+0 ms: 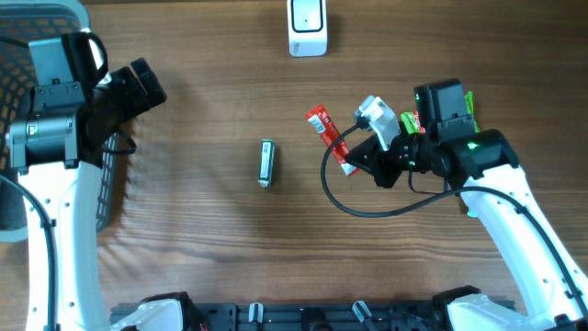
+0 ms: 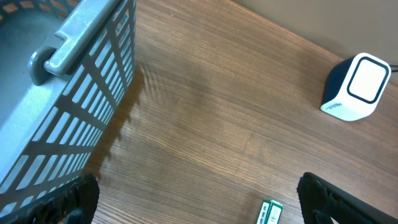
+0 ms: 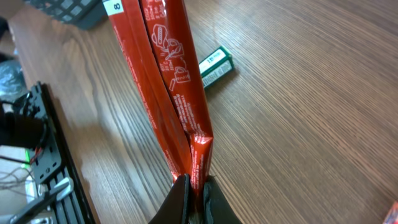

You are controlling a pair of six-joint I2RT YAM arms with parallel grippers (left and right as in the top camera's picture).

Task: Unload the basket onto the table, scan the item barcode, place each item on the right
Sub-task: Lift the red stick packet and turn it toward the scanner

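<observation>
Right of the desk's middle, the right gripper (image 3: 193, 188) pinches one end of the red packet (image 3: 168, 81). Near the left edge, the left gripper (image 1: 140, 85) stands spread beside the basket (image 1: 18, 55). The scanner (image 1: 308, 26) sits at the far edge.

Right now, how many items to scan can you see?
2: a red packet in the right end effector, a green pack mid-table. Green bits behind the right arm may be more.
</observation>
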